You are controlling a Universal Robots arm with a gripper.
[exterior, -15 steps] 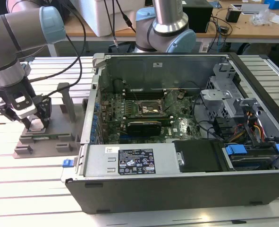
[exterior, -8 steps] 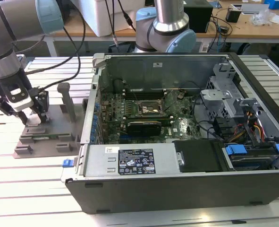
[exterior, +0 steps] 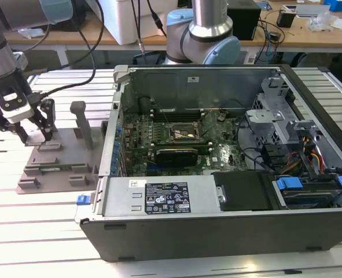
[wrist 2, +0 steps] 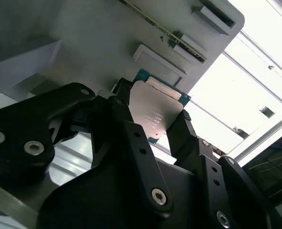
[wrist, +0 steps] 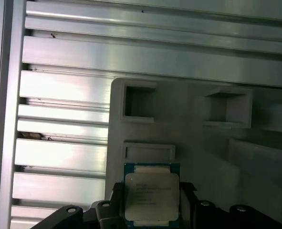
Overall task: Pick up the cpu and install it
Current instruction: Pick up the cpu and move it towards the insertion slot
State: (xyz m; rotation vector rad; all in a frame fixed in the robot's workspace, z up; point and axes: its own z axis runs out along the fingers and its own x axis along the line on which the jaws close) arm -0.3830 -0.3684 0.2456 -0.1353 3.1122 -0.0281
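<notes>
Silver-grey cpu sits between the black jaws, which are narrowed onto its two opposite edges. It is over the grey tray near the counter's edge at the exterior view's left, well apart from the open case. Whether it is clear of its pocket I cannot tell. The pickup seems to be in hand. Done well, it wants an even pinch on the rim, the chip kept level, and a straight lift.

Tray on table, on the exterior view's left of computer case. Gripper over tray, cpu clamped between its fingers in both wrist views. Motherboard in case, socket mid-board.
</notes>
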